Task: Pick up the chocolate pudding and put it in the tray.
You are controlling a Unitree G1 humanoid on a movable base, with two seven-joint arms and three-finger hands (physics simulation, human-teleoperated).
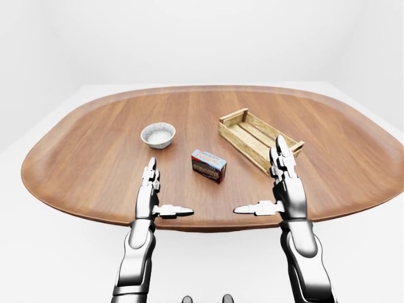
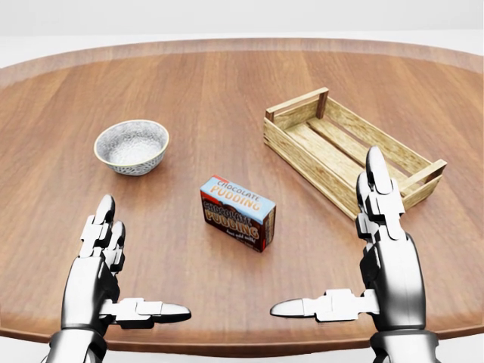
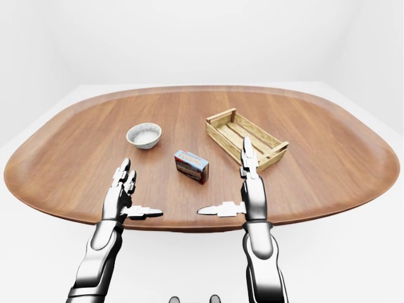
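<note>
head: close, looking down | eyes: wider, whole table (image 1: 95, 158) shared

Desk: one oval wooden desk (image 2: 227, 83)
Pudding box: one chocolate pudding (image 2: 237, 212)
Tray: one slatted wooden tray (image 2: 348, 148)
Bowl: one patterned bowl (image 2: 131, 147)
Hands: two, the left hand (image 2: 106, 272) and the right hand (image 2: 374, 257)

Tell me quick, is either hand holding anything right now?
Left hand: open, holding nothing.
Right hand: open, holding nothing; the chocolate pudding lies untouched on the table.
</note>
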